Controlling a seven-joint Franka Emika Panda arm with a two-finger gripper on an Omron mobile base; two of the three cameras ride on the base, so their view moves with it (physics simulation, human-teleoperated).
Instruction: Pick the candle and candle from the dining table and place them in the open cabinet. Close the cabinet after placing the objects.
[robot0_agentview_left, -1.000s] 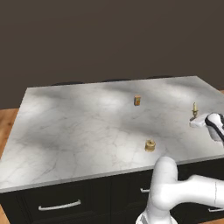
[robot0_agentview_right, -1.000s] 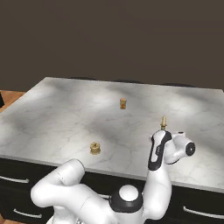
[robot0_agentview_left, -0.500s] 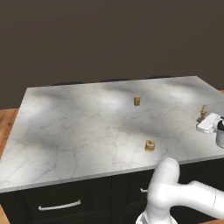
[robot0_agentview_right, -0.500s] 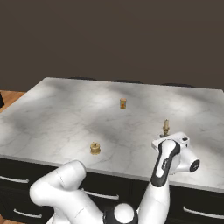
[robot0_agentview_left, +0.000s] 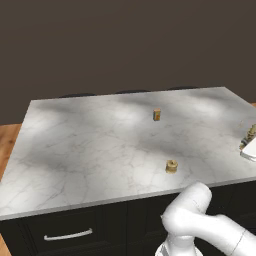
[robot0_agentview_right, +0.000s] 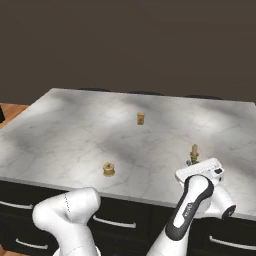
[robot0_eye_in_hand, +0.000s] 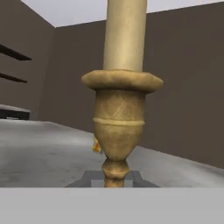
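Hand (robot0_agentview_right: 196, 165) is sitting low at the bench's near right edge, its fingers pinched narrow around the stem of the taper candle in its brass candlestick (robot0_agentview_right: 194, 153). From the hand view the candlestick (robot0_eye_in_hand: 118, 131) is standing upright right between the finger tips, the cream taper rising out of the flared cup and past the top of the picture. In the left base view the same candlestick (robot0_agentview_left: 250, 132) is peeking in at the right border, with the white wrist beside it. Whether its base is resting on the marble or lifted just off it cannot be told.

Bench (robot0_agentview_right: 75, 135) is carrying two more small things on its veined marble top: a short stubby candle (robot0_agentview_right: 140, 118) standing toward the far middle, and a squat brass-coloured piece (robot0_agentview_right: 108, 169) sitting near the front edge, well apart from the hand. Both are standing free, touching nothing else.
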